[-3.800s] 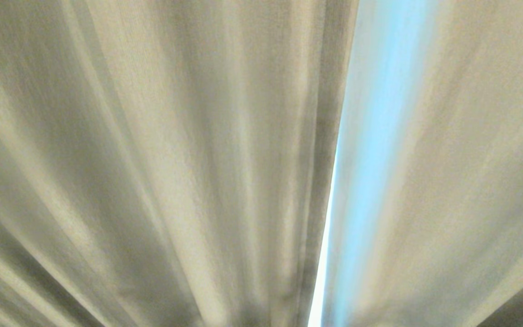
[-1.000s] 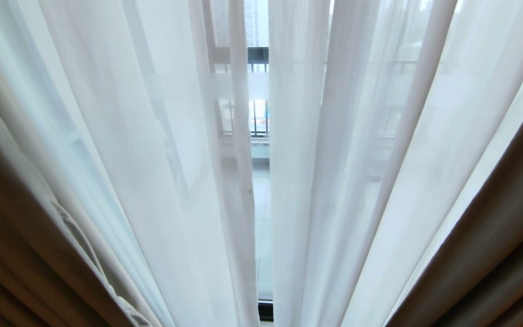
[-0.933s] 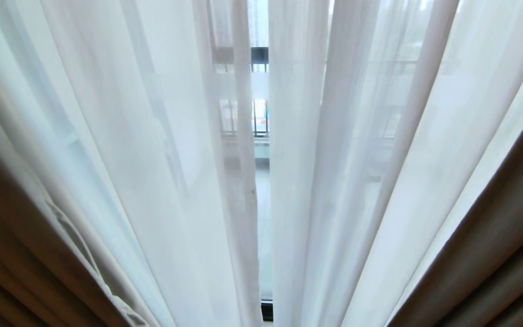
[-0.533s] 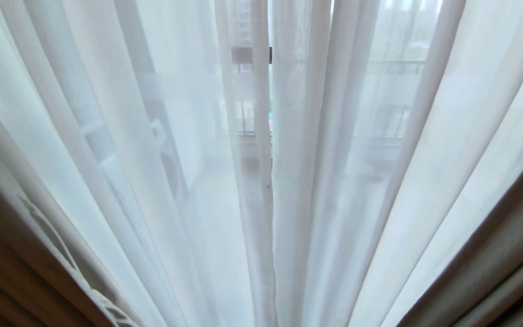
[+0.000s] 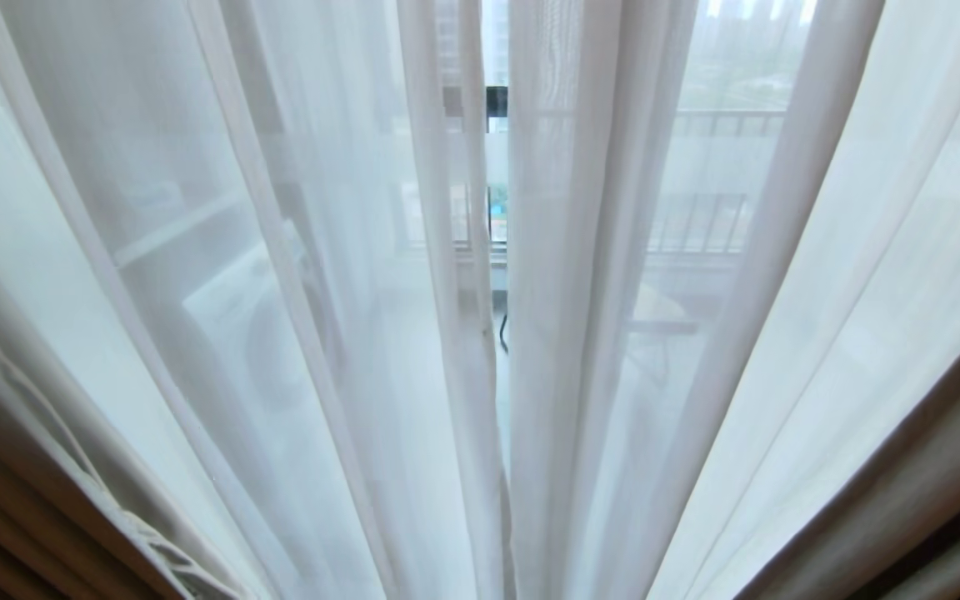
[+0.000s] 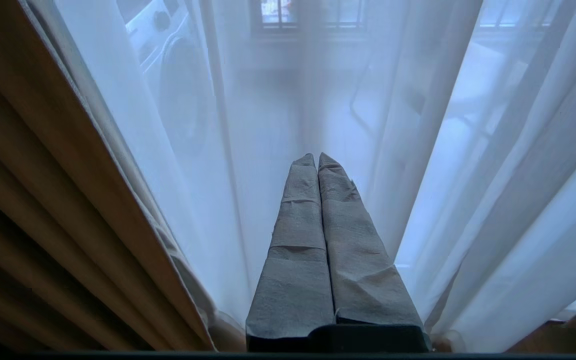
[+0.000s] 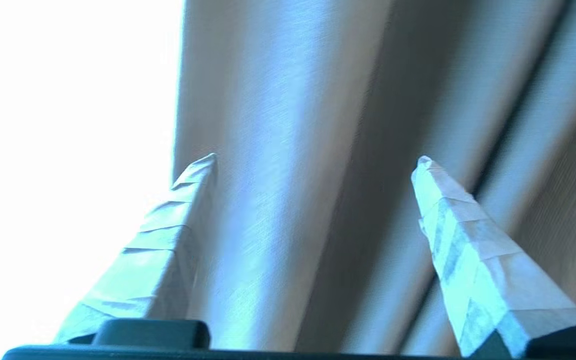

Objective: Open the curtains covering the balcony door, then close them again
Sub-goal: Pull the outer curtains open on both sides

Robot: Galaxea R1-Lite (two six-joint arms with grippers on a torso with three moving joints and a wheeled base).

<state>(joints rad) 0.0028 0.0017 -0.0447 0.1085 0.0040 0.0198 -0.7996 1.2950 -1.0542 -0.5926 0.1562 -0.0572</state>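
White sheers filled the head view, hanging in long folds, with a narrow gap between the two panels at the middle. The thick beige drapes showed only at the lower corners of that view, one on each side, so the heavy layer stood drawn apart while the sheers covered the glass. Through the thin cloth a balcony railing and the pale bulk of what looked like a washing machine could be made out; the door frame itself could not be told clearly.

The right gripper faced a fold of thick drape, its fingers spread wide with nothing between them. The left gripper hung low before the sheers, its fingers pressed together and empty.

A good next grasp would probably take a full fold near the hemmed edge, deep between the fingers, then pull sideways steadily so the cloth slid along instead of slipping out. The sheers hung just behind and could be caught along with the drape.
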